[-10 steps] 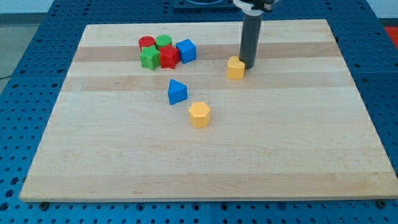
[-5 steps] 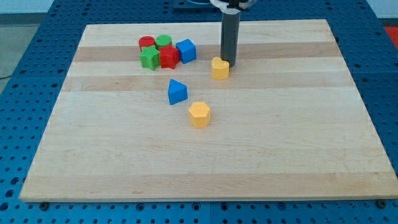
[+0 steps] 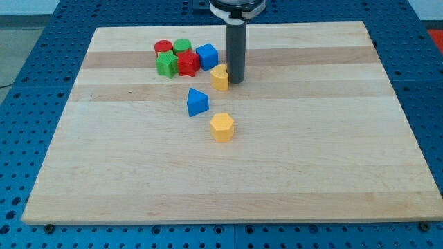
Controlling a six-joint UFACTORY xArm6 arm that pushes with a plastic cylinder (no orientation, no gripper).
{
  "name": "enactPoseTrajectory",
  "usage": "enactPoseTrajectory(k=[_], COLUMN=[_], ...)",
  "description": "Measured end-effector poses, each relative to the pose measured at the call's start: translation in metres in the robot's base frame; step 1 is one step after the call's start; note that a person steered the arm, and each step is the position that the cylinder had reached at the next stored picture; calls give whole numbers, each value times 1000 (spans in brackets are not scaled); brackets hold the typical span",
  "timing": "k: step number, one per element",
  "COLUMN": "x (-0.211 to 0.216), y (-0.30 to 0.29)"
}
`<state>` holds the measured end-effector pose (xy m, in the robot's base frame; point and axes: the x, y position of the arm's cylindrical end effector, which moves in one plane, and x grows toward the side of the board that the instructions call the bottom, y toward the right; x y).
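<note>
Contact between my tip (image 3: 236,81) and a small yellow block (image 3: 220,78): the tip stands against the block's right side (no hand is fitted, so nothing is grasped). This yellow block sits just below-right of a blue cube (image 3: 207,55), beside a cluster of red and green blocks (image 3: 174,58). Below lie a blue wedge (image 3: 196,102) and a yellow hexagonal block (image 3: 222,127) on the wooden worktop (image 3: 311,152).

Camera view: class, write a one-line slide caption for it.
My tip touches a small yellow block beside the blue cube on a wooden board.
</note>
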<state>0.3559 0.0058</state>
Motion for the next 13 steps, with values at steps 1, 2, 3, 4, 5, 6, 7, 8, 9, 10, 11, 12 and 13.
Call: enactPoseTrajectory(k=[1,2,3,4,5,6,7,8,9,10,11,12,13], x=[15,42,43,38,34,28,14,14,14,4,-2,0,-10], y=[13,13,-26,-44,-12,-5,-32,-36,-30,-24,-24,11,34])
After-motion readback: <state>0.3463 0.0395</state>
